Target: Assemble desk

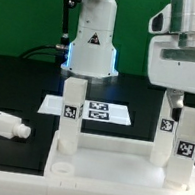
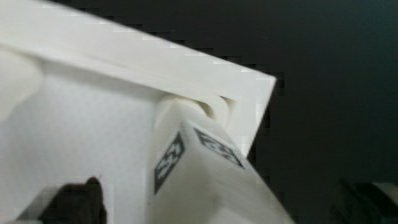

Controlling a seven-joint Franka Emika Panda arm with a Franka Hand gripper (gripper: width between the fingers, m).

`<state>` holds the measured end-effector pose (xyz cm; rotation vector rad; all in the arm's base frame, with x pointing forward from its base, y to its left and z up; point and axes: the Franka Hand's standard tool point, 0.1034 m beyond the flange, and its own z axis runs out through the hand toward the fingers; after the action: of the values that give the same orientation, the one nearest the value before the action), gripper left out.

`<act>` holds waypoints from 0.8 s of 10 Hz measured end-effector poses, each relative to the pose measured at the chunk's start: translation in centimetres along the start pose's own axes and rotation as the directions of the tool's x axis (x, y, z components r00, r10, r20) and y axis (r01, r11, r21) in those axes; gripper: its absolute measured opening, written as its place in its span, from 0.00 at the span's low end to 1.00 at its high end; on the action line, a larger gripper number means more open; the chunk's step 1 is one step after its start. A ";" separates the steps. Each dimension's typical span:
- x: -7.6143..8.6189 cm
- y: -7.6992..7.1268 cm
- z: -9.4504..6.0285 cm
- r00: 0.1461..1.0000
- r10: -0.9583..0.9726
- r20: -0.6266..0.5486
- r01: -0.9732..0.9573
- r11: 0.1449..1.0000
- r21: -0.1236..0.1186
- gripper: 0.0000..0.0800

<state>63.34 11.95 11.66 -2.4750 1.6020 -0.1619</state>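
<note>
The white tabletop (image 1: 104, 173) lies at the front with its rim up. One leg (image 1: 72, 107) stands upright in its far corner on the exterior view's left. A second leg (image 1: 169, 121) stands at the far corner on the exterior view's right. A third leg (image 1: 187, 144) stands just in front of that one, under my gripper (image 1: 187, 104). In the wrist view this leg (image 2: 214, 170) runs down into a round corner socket (image 2: 205, 105) of the tabletop (image 2: 89, 110). My gripper (image 2: 228, 205) straddles it, and its dark fingers (image 2: 80, 200) show gaps on both sides. A fourth leg (image 1: 5, 124) lies loose on the table.
The marker board (image 1: 94, 110) lies flat behind the tabletop. The robot base (image 1: 92, 39) stands at the back, with cables beside it. An open socket (image 1: 63, 166) shows at the tabletop's near corner on the exterior view's left.
</note>
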 end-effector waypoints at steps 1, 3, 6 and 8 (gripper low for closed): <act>0.1 0.0 0.0 0.997 -0.071 -0.001 0.071 0.997 -0.001 0.81; 0.1 0.0 0.1 0.985 -0.175 -0.001 0.175 0.985 -0.001 0.81; 0.0 -0.7 0.2 0.732 -0.682 -0.001 0.681 0.731 -0.052 0.81; 0.1 -0.7 0.2 0.777 -0.630 -0.004 0.628 0.776 -0.053 0.65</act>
<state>63.99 12.16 11.61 -2.9586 0.7113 -0.2410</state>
